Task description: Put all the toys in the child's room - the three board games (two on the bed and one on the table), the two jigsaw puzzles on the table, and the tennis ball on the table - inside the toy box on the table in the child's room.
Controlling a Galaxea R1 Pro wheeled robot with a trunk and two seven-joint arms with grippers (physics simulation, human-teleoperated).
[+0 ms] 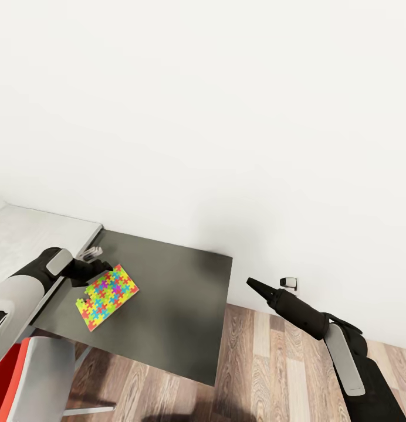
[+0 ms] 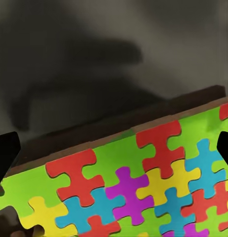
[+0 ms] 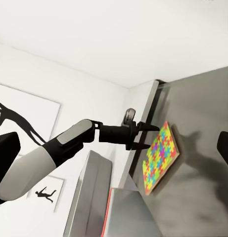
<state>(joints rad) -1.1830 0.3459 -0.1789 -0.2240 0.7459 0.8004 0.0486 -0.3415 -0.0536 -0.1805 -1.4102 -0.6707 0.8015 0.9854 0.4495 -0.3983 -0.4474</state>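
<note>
White wall fills most of the head view, with wood-plank floor below and a dark grey cabinet [image 1: 162,305] against the wall; its top is the surface in play. The left claw [image 1: 102,266] hangs low over that surface with its two dark fingers spread apart, holding nothing, its tips at the upper corner of the jigsaw puzzle [image 1: 107,296]. In the left wrist view the puzzle [image 2: 143,182] sits between the finger edges and below them; whether they touch it I cannot tell. The puzzle lies flat near the cabinet's left edge, beside the paler table [image 1: 33,240]. It is clearly oblong, so its long axis stands out; its sides run diagonally to the cabinet's edges, one corner pointing at the claw.

The risk I see is the thinness: a slab flat on a hard top gives the fingers little to bite, so closing could skid it towards the edge or pinch only a corner and let it swing. The right claw [image 1: 250,282] points out over the floor, well apart; its state I cannot tell.
</note>
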